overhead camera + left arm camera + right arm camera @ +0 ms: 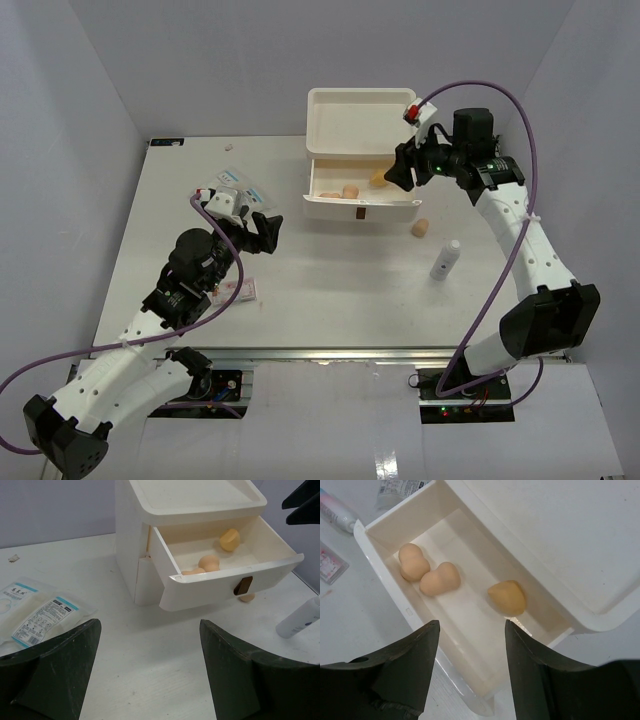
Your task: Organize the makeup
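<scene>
Box (355, 120) at the far side of the tabletop (330, 290), top drawer (200, 592) pulled out.

Right pincer (470, 630): over the drawer's right end, fingers apart, nothing between them.

In the drawer:
- First sponge (411, 562) and second sponge (440, 579), both tan, lie side by side near the left end and look to be touching.
- Third sponge (507, 596), yellower, sits apart from them toward the right end, below the right pincer.

Left pincer (149, 625): high over the tabletop, left of the box and facing it. Fingers spread wide, empty.

Loose on the tabletop:
- Fourth sponge (420, 228), just off the drawer's front right corner.
- White tube (445, 260), near that sponge, a little closer to the arms.
- Clear packets (35, 610) with white-blue contents, lying flat left of the box, just beside the left pincer.
- Small pink flat packet (238, 290), by the left forearm.
- Pink-blue tube (335, 510), beyond the drawer's left end; it shows only at the edge of the right wrist view.
</scene>
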